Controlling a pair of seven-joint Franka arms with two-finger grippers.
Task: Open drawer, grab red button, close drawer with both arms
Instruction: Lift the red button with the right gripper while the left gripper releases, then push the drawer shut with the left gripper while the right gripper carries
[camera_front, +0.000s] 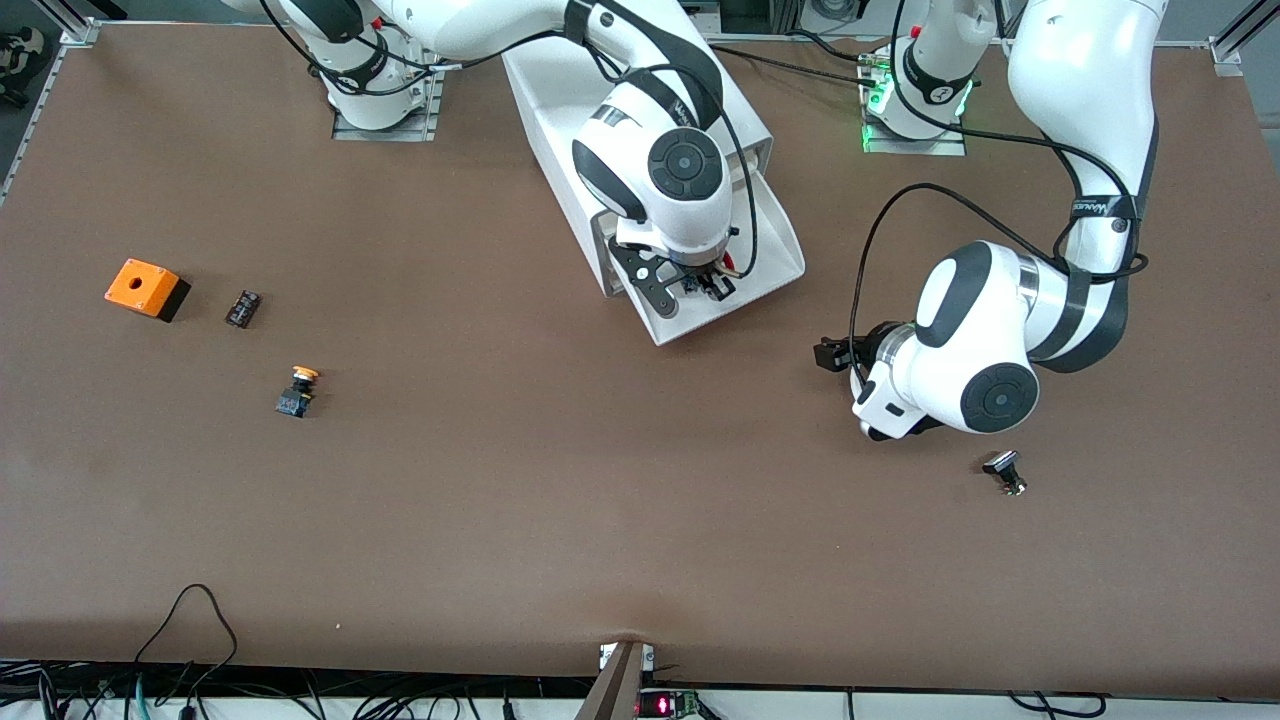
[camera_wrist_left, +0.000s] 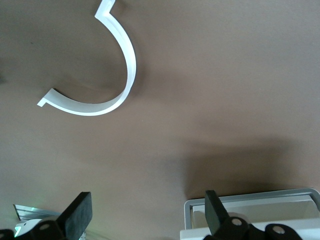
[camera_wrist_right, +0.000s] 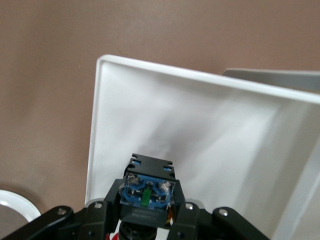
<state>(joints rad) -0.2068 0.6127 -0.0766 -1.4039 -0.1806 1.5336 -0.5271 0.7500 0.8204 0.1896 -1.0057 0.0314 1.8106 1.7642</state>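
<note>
The drawer (camera_front: 785, 240) stands pulled out of the white cabinet (camera_front: 560, 100), on the side toward the front camera. My right gripper (camera_front: 700, 283) is over the open drawer and shut on the button (camera_front: 733, 268). In the right wrist view the button's black-and-blue body (camera_wrist_right: 147, 192) sits between the fingers of the right gripper (camera_wrist_right: 147, 212), above the drawer's white floor (camera_wrist_right: 200, 125). My left gripper (camera_front: 835, 355) is high over the table beside the drawer, toward the left arm's end. It is open and empty in the left wrist view (camera_wrist_left: 147, 215).
An orange box with a round hole (camera_front: 146, 288), a small black part (camera_front: 242, 308) and a yellow-orange-capped button (camera_front: 297, 390) lie toward the right arm's end. Another small black part (camera_front: 1005, 472) lies near the left arm. A white curved strip (camera_wrist_left: 112, 95) lies on the table.
</note>
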